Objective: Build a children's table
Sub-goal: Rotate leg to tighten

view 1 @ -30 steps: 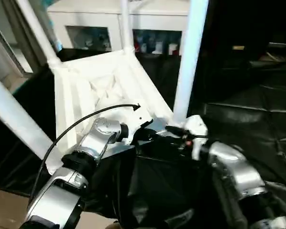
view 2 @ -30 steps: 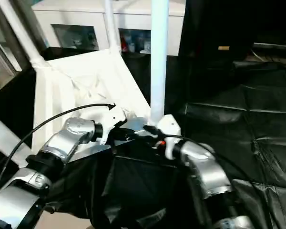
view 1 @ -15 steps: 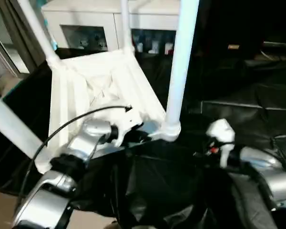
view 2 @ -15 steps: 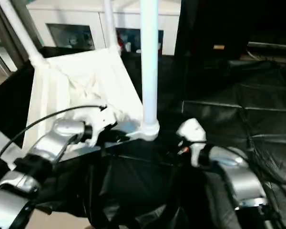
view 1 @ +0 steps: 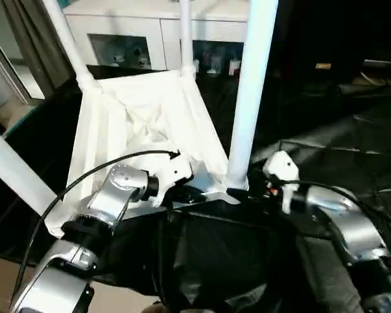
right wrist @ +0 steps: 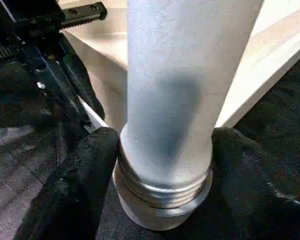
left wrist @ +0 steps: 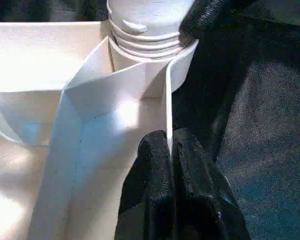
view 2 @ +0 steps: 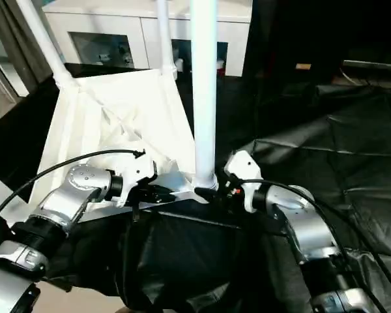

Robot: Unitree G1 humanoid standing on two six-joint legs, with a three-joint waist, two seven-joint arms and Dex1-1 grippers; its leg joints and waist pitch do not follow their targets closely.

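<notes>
Tabletop [view 1: 143, 124] is kept underside up on black sheeting, its near wall pinched by the left end effector [left wrist: 170, 150] as a brace; beside that, the right end effector [right wrist: 160, 150] is clamped around the near leg [view 1: 247, 98] at its threaded base, probably for screwing

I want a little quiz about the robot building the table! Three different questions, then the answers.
1. True or false: the tabletop lies with its ribbed underside up.
2. What does the left gripper pinch? A) a cable B) the tabletop's thin rim C) a leg
3. Fill in: the right gripper has one finger on each side of the near leg's ____ end.

Key: 1 true; 2 B; 3 threaded, just above its corner socket.
</notes>
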